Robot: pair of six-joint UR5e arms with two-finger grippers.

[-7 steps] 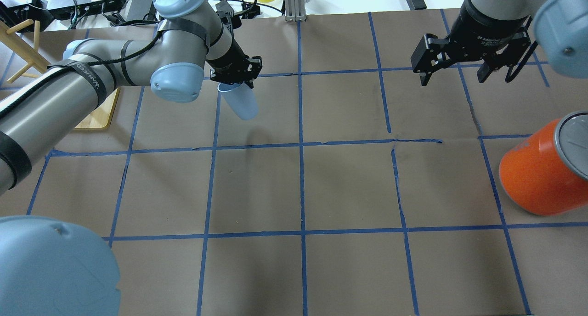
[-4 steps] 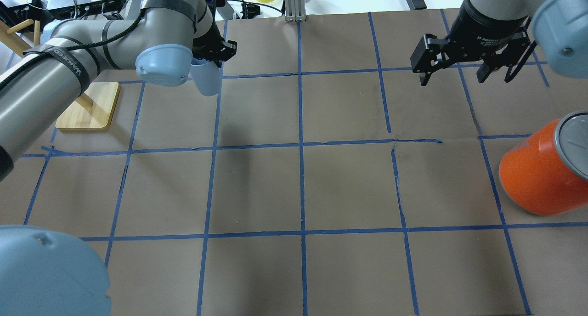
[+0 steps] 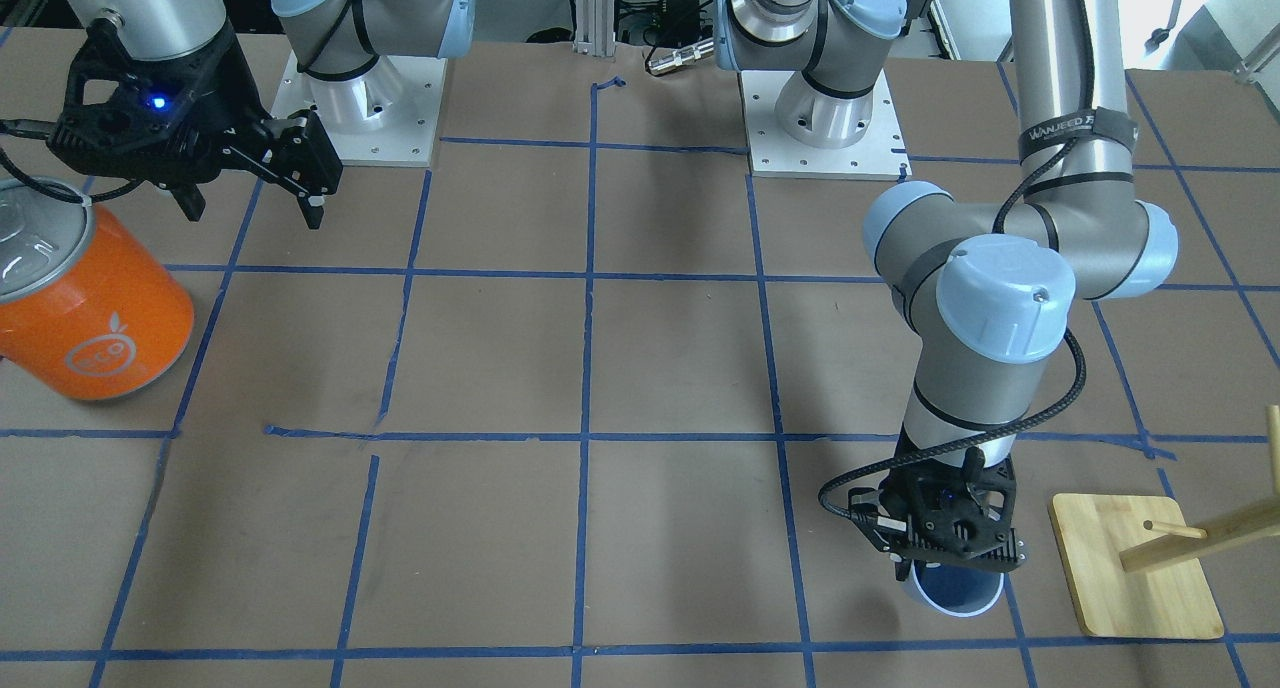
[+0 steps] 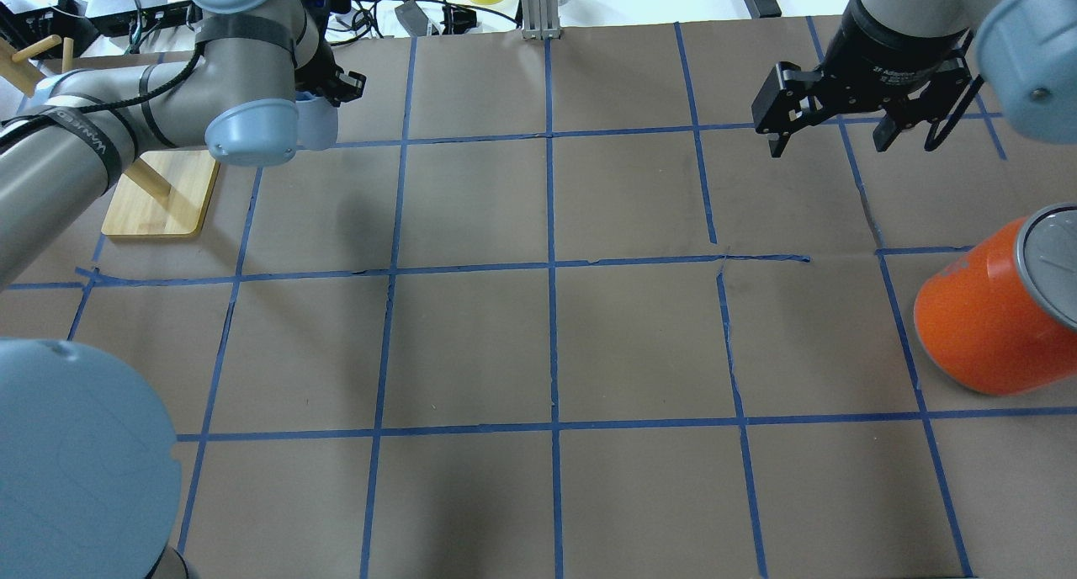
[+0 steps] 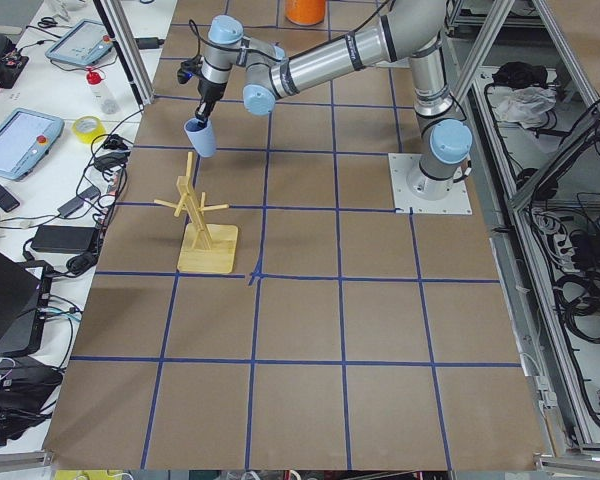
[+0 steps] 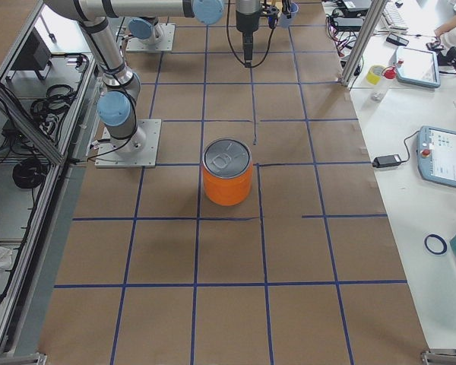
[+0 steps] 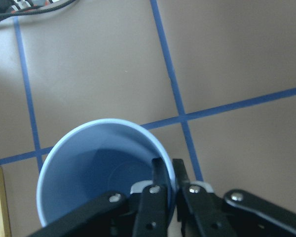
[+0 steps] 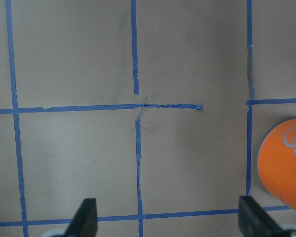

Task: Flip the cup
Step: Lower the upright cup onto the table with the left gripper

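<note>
Cup [image 3: 955, 593]: hangs straight under L gripper [image 3: 955, 560], axis approx. vertical, mouth up; looks off table [image 3: 680, 348], just beside wooden rack [image 3: 1135, 568].
L gripper: nipped on cup rim, one finger in, one out.
R gripper [image 4: 829, 137]: spread wide, empty, well apart, by orange can [image 3: 95, 308].
Nearer arm: L.

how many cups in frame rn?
1. The cup is pinched at its rim by the left hand, mouth up, beside the wooden rack on the robot's left. No other cup shows in any view.

Silver-grey arms [image 3: 1060, 68], pale-blue joint caps [image 3: 1005, 298], black straps [image 3: 1075, 133].
</note>
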